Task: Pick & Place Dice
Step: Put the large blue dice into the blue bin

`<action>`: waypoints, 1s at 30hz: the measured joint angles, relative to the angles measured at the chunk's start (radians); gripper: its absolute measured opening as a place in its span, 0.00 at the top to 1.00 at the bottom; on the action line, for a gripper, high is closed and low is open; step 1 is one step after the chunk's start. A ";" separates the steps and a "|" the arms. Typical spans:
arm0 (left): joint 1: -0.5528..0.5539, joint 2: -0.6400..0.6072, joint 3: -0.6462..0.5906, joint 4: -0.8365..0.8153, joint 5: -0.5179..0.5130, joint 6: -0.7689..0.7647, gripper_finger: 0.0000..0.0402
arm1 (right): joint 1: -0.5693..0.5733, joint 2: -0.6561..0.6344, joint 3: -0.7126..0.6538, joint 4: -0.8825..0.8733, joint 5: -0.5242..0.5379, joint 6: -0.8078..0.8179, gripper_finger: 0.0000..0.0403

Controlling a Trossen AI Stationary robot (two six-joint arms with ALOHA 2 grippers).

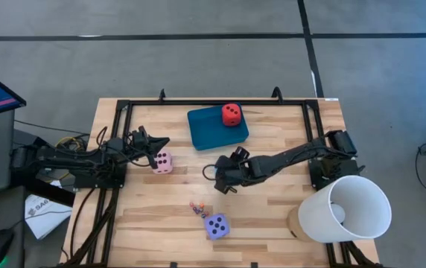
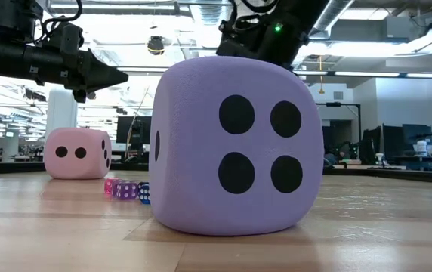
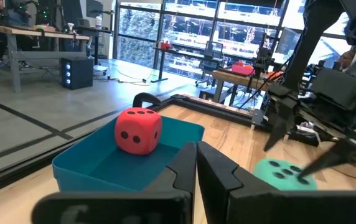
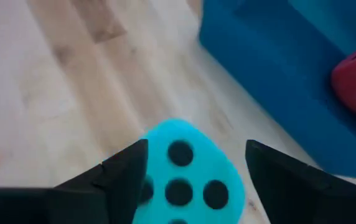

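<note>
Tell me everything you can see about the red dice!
The red dice is a big, soft-looking cube with rounded corners and dark pips. It sits in the blue tray near the table's far edge, in the tray's far right corner. The left wrist view shows three pips on one side and more on top. It rests flat on the tray floor, close to the wall. No gripper touches it; nothing else lies in the tray.

A teal tray (image 1: 207, 130) lies at the counter's (image 1: 272, 216) far edge. Small dice (image 1: 196, 208) sit nearer than the tray, mid-counter. A white cone (image 1: 345, 209) lies at the near right corner.
</note>
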 joint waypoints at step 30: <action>0.000 0.000 0.000 0.000 0.000 0.000 0.99 | -0.039 -0.013 0.155 -0.303 -0.320 -0.212 0.56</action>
